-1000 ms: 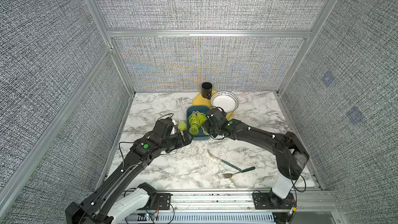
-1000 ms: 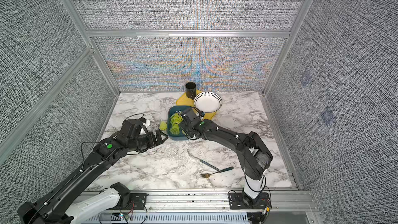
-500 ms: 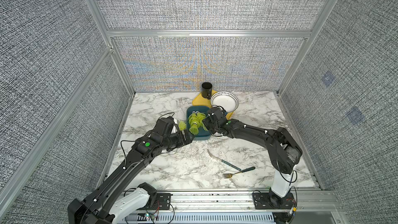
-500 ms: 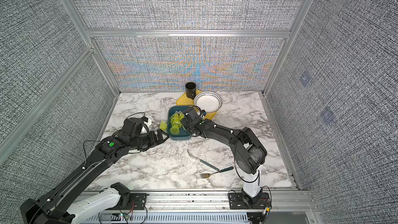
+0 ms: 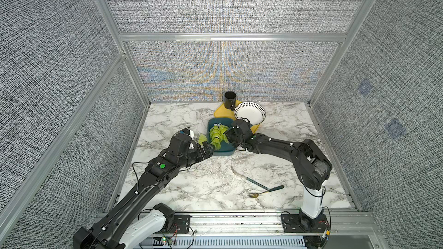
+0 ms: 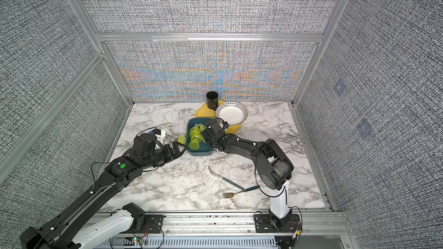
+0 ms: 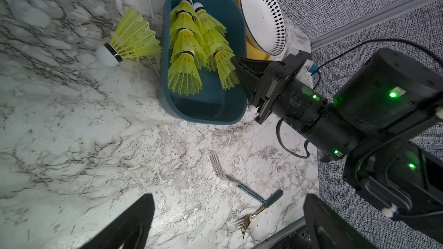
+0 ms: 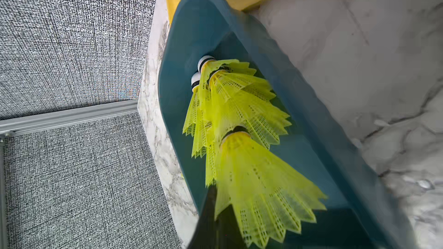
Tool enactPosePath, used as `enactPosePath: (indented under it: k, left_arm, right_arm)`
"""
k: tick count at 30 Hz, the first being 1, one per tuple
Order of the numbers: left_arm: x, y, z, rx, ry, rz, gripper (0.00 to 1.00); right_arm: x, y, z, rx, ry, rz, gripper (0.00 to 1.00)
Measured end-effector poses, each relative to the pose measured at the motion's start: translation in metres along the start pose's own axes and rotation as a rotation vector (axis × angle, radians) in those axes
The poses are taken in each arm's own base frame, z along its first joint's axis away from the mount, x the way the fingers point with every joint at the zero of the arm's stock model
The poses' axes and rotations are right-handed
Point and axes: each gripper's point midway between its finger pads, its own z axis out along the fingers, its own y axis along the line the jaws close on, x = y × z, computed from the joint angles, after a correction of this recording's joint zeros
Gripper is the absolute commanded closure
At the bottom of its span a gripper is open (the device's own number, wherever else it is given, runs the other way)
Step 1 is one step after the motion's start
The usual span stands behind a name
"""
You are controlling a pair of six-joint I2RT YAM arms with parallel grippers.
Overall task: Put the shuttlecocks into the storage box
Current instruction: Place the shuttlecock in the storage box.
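No writing I can read; the marks on the right wrist housing are too small.

The box sits mid-table, long axis running front to back. Inside it, the shuttlecocks lie nested in two rows along that axis, white tips toward the back wall and skirts flaring toward the robot's base. I can't count them: most tips are buried in the skirt ahead.

One loose shuttlecock lies on its side just left of the box, outside it. Its skirt faces the box wall and its tip points away.

The right fingers are together, tips against the skirt of the nearest shuttlecock in the row on their side. I can't tell whether any mesh is pinched.

The left fingers are spread wide, holding nothing, near the loose one.

In both top views the right arm hides the box's right wall.
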Motion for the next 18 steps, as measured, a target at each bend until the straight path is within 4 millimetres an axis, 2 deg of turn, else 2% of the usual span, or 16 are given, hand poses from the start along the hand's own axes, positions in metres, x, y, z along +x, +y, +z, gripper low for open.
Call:
enactPosePath:
  k: [8, 18]
  left_arm:
    - [0.000, -0.002, -0.006, 0.021, -0.015, 0.002, 0.00]
    - [0.000, -0.005, -0.009, 0.036, -0.017, 0.005, 0.00]
  right_arm:
    - [0.001, -0.010, 0.005, -0.011, 0.015, 0.005, 1.00]
    - [0.001, -0.007, 0.006, -0.084, 0.013, -0.014, 1.00]
